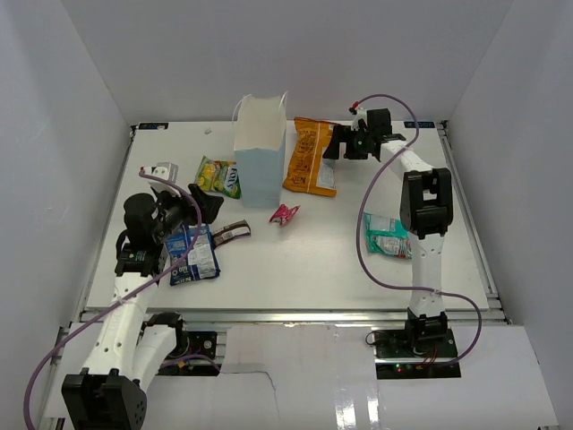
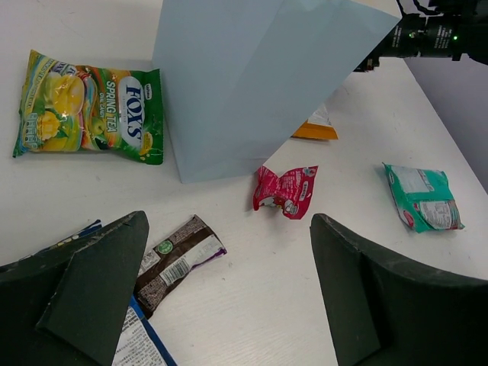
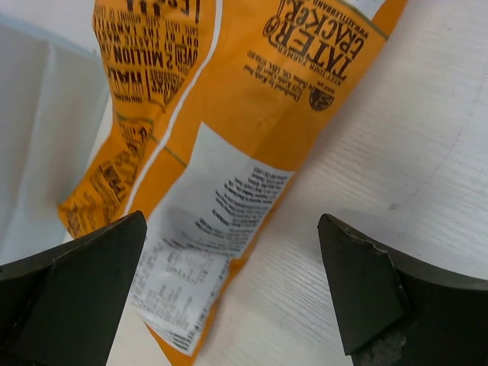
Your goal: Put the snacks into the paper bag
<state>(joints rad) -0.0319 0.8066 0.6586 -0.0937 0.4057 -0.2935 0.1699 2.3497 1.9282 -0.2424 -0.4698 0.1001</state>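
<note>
The light-blue paper bag [image 1: 260,152] [image 2: 244,76] stands upright at the back middle of the table. The orange chip bag [image 1: 313,157] [image 3: 213,114] lies just right of it, and my right gripper [image 1: 338,145] [image 3: 232,223] hovers open over its right edge. A yellow-green pouch [image 1: 219,177] [image 2: 91,107] lies left of the paper bag. The red-pink wrapper [image 1: 285,214] [image 2: 286,191] sits in front of it. My left gripper [image 1: 199,215] [image 2: 229,229] is open and holds nothing, above the dark brown bar [image 1: 231,233] [image 2: 175,259] and blue pouch [image 1: 192,253] [image 2: 141,343]. The teal pouch [image 1: 387,235] [image 2: 423,197] lies beside the right arm.
A small white object [image 1: 161,170] sits near the table's back edge. White walls enclose the table [image 1: 313,269] on three sides. Purple cables loop from both arms over the table.
</note>
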